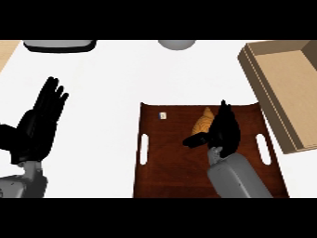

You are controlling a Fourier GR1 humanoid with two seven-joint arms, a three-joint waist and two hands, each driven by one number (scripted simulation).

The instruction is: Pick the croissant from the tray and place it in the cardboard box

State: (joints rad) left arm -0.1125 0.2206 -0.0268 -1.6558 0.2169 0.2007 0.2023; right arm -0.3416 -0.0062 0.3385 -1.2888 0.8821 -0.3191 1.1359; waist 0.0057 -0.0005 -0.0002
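White tabletop (113, 93) all around me, with a strip of pale wood showing at the far left edge. Up at 12 o'clock there's a grey dish-shaped thing (59, 45) and a grey round object (176, 43), both cut off by the view, so I can't say what they are.

So, the croissant (203, 122) sits in the upper middle of the dark wooden tray (168, 167), which lies straight ahead of me with slot handles on both long sides. There's also a tiny pale item (163, 115) on the tray at about 9 o'clock from the croissant, too small to identify.

My right hand (221, 130) is right over the tray, its fingers (225, 114) stretched out along the croissant's right side, the thumb sticking out to the left below it. The fingers are apart, not closed on anything yet; whether they're touching the pastry I can't tell from up here. I'd guess the hand is lined up like that so fingers and thumb can wrap the croissant from both sides.

The cardboard box (265, 100) is at 2 o'clock from the tray, open-topped and just beside its right edge, so the carry should be short once I've got a grip.

My left hand (38, 123) is just parked at 9 o'clock, flat and spread, out of the way.
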